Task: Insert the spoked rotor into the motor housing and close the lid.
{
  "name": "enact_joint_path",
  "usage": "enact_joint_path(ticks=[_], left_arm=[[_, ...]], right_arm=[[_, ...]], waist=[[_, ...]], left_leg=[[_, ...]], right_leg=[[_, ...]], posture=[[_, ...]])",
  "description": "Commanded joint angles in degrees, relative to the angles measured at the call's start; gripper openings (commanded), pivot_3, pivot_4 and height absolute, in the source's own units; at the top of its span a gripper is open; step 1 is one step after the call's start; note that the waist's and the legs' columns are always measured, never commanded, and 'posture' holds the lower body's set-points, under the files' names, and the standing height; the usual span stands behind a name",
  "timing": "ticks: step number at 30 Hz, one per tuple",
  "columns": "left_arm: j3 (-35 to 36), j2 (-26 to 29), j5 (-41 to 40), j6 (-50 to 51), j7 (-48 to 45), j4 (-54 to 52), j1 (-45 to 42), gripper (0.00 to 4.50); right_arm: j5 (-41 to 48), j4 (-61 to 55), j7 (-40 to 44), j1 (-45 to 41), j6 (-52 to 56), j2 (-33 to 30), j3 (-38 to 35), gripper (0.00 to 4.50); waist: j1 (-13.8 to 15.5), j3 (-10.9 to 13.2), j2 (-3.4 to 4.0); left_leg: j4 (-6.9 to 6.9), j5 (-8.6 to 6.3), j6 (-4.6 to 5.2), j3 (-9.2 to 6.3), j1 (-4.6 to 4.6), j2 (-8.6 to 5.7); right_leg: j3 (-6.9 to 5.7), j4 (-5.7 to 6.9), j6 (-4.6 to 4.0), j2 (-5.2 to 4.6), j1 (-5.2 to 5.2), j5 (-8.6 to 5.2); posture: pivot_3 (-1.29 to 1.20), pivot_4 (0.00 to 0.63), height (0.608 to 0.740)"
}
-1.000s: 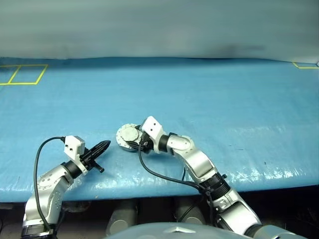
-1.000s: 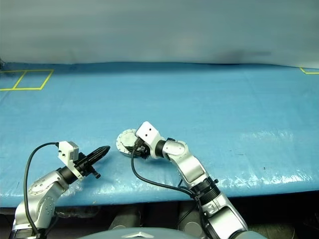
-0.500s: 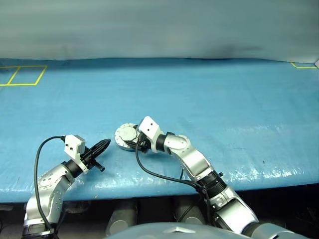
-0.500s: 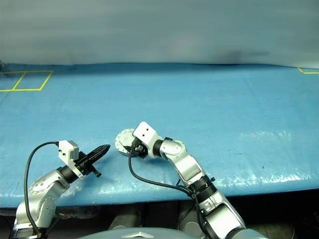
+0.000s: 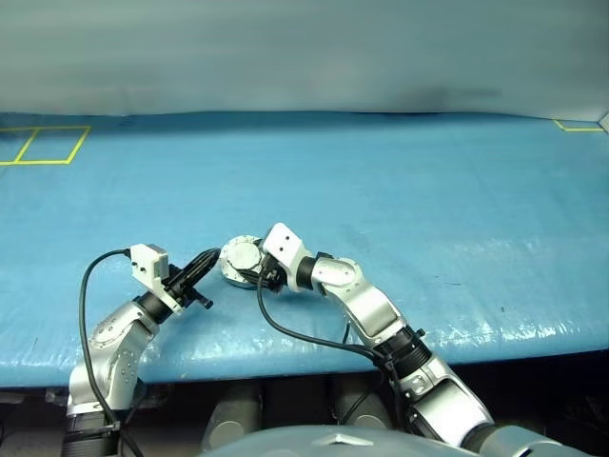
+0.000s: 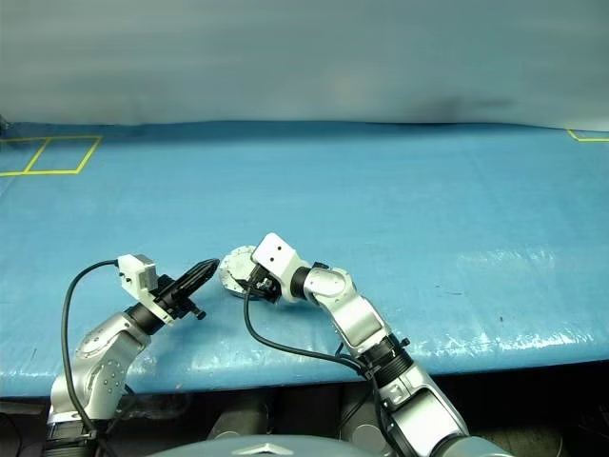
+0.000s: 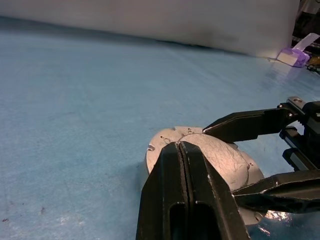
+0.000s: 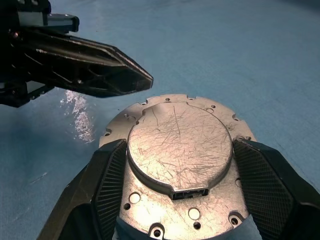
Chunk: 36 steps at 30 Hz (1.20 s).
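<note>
The motor housing (image 5: 238, 259) is held tilted over the blue table near the front edge, a grey flanged disc with small holes around its rim (image 8: 137, 197). The lid (image 8: 177, 142) covers it, with its plain scratched grey face up. The spoked rotor is hidden. My right gripper (image 8: 180, 150) reaches in from the right, one black finger against each side of the housing, shut on it. My left gripper (image 5: 216, 254) is shut and points level at the housing from the left. Its joined tips (image 7: 180, 145) are at the lid's near edge; whether they touch it is unclear.
The blue cover (image 5: 400, 190) stretches far back to a grey wall. Yellow tape squares (image 5: 43, 143) mark the far left corner and another tape mark (image 5: 580, 124) the far right. The table's front edge (image 5: 285, 354) runs just below both arms. A small purple-white object (image 7: 295, 55) lies far off.
My left gripper, still shut, has moved right and forward until its tips reach the housing's left edge. The right gripper has kept its hold on the housing in place.
</note>
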Motion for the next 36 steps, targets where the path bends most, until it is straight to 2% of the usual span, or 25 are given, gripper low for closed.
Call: enact_joint_path(ticks=[1,7,20,24,29,31,33,36], left_arm=[[-2.5,1.8,3.8,1.5,1.4,1.4,-1.4,0.00],[-4.4,2.6,6.3,1.8,2.0,2.5,-1.2,0.00],[-4.2,1.9,4.8,1.1,1.4,1.4,1.3,0.00],[-4.2,1.7,5.1,0.6,1.8,1.3,1.5,0.00],[-4.4,1.8,5.1,0.4,2.0,1.2,1.7,0.00],[-4.5,1.7,5.2,0.2,2.1,1.2,1.7,0.00],[-4.6,1.7,5.2,0.1,2.0,1.2,1.7,0.00],[-4.8,1.6,5.4,0.0,2.1,1.4,1.4,0.00]], right_arm=[[-1.9,1.8,-1.5,1.1,1.8,-0.7,0.1,3.05],[-1.6,0.5,-2.5,1.5,2.1,-0.9,-1.0,3.05],[2.2,-0.3,-3.5,1.7,2.1,0.8,-5.6,3.05],[7.7,-4.7,0.0,2.6,2.2,1.4,-7.9,4.46],[14.5,-11.8,-0.1,2.8,7.3,2.6,-12.8,4.49],[19.2,-13.3,-1.5,2.8,12.7,3.7,-16.7,4.49],[23.7,-13.4,-2.0,3.1,18.8,4.3,-19.8,4.49],[26.1,-10.7,-3.1,4.2,24.3,4.5,-21.4,4.49]], waist=[[0.1,0.0,0.01],[0.3,-0.3,0.25],[0.4,-0.4,0.37],[0.6,-0.4,0.36],[0.6,-0.4,0.38],[0.6,-0.4,0.38],[0.7,-0.4,0.37],[0.8,-0.4,0.37]], left_leg=[[0.00,0.00,0.00,0.00,0.00,0.00],[0.04,0.00,0.00,0.00,0.04,-0.02],[0.04,-0.01,-0.02,-0.02,0.00,-0.04],[0.04,-0.02,-0.03,-0.02,-0.03,-0.07],[-0.09,-0.02,-0.02,-0.04,-0.23,-0.12],[-0.20,-0.02,-0.02,-0.04,-0.19,-0.11],[-0.25,-0.02,-0.02,-0.05,-0.17,-0.11],[-0.26,-0.02,-0.02,-0.03,-0.18,-0.13]], right_leg=[[0.00,0.00,0.00,0.01,0.00,0.00],[0.01,-0.02,0.00,-0.03,0.08,0.00],[-0.01,-0.04,0.00,-0.07,0.05,-0.01],[-0.02,-0.07,0.00,-0.12,0.05,-0.01],[-0.02,-0.09,0.00,-0.15,-0.14,-0.01],[-0.03,-0.10,0.00,-0.14,-0.14,-0.01],[-0.03,-0.13,-0.02,-0.15,-0.13,-0.02],[-0.02,-0.16,-0.03,-0.16,-0.13,-0.02]], posture=[[0.00,0.150,0.740],[0.00,0.150,0.740],[0.00,0.150,0.740],[0.00,0.150,0.740],[0.00,0.150,0.740],[0.00,0.150,0.740],[0.00,0.150,0.740],[0.00,0.150,0.740]])
